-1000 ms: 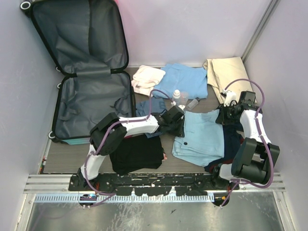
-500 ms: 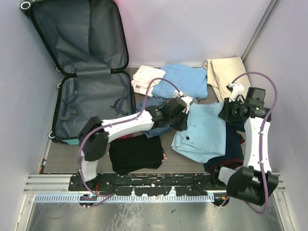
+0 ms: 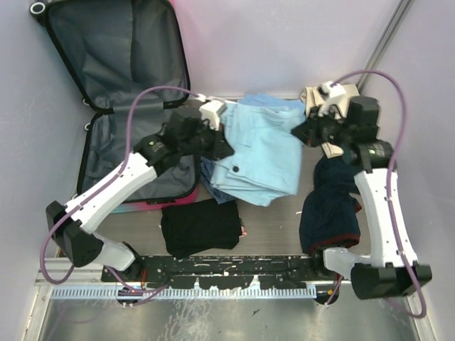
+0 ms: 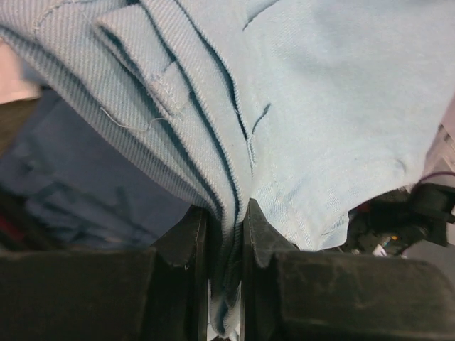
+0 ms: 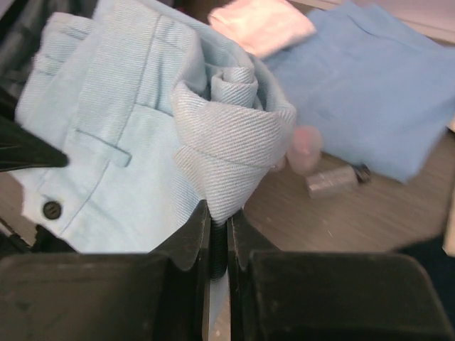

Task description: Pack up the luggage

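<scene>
Since a second ago both arms have swung up and over to the left. The light blue pants (image 3: 259,153) came along with them, so they're now strung between the two arms and much closer to the luggage (image 3: 135,153).

Left tool (image 4: 226,229) is pinched nearly shut on a folded edge of the pants, fabric bunched right between the fingers. Right tool (image 5: 219,222) is the same deal, clamped tight on a rolled-up bit at the other end.

Just under the pants on the left side there's a darker blue garment (image 4: 78,185). From the right wrist you can see a blue shirt (image 5: 370,78), a pink cloth (image 5: 263,25) and a little grey bottle (image 5: 333,182) down on the surface.

The luggage sits wide open at the back left, grey lining showing, and the left tool is right at its near right edge. A black top (image 3: 201,226) lies close to the arm bases, and a navy heap (image 3: 328,213) sits by the right arm.
</scene>
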Available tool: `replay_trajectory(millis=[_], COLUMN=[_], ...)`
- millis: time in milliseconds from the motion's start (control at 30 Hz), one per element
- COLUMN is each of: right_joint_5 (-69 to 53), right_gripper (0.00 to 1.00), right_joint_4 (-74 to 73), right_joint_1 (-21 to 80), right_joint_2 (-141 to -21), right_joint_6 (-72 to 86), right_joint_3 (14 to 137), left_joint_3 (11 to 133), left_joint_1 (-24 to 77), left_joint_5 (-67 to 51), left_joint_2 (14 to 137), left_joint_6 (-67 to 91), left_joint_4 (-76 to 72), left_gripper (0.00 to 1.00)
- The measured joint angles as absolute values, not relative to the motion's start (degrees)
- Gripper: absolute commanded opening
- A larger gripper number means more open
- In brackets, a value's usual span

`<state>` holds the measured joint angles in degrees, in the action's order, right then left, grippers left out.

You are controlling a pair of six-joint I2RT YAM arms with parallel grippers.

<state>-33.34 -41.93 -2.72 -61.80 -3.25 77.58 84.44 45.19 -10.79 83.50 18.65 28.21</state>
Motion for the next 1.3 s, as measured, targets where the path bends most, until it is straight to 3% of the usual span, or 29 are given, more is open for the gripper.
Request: replay_trajectory(millis=[367,700,1167,1233,1267,1300], right_joint_5=[-21.2,-15.0,-5.0,-3.4,-2.5,-1.5], right_gripper=[0.00,0.00,0.00,0.09,0.18,0.35], right_joint_4=[-27.7,-18.5,-14.0,-13.4,-13.3,-13.2], right_joint_1=[24.5,38.1,43.5,43.5,43.5,43.4], right_joint_2=[-88.6,-115.1,-136.5,-138.0,-138.6,-139.2], right_joint_6=[2.2,2.5,3.2,2.7,2.5,2.1], right_joint_3=[92.5,116.3,126.1,126.7,127.0,127.3], left_joint_3=[75.5,71.5,69.1,69.1,69.2,69.4], left_joint_1=[21.3,-3.6,-11.6,-11.7,-11.7,-11.7], left_joint_5=[-13.4,-16.2,-14.2,-14.1,-14.1,-14.1], left_joint_2=[73.3,68.8,87.2,89.1,90.0,91.1], left_joint_6=[13.5,8.0,0.7,0.6,0.6,0.6], left_joint_4=[34.1,37.2,32.3,31.0,30.4,29.8], left_gripper=[0.00,0.00,0.00,0.00,0.00,0.00])
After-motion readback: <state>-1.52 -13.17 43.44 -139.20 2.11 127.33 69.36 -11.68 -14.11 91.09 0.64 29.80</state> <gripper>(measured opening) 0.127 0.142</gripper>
